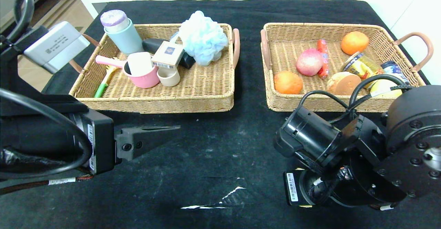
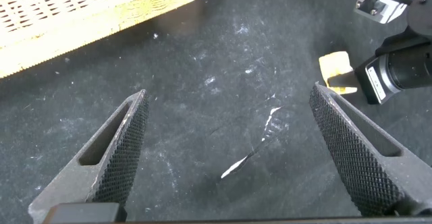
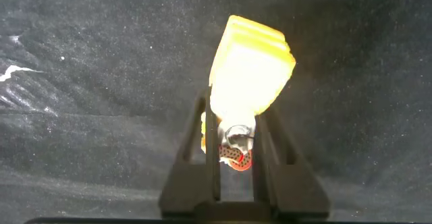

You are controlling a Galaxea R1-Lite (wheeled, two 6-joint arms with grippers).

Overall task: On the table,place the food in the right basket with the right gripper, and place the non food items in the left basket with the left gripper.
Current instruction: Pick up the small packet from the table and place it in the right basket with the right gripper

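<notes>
R gripper clamps yellow block.

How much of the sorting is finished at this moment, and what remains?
Mostly done. The left basket already holds the pink saucepan and card box; the right basket holds the peach and orange fruit. In hand: the right gripper is shut on the yellow wrapped block, low over the table. Left: carrying it to the right basket. The left gripper hangs open, empty.
</notes>
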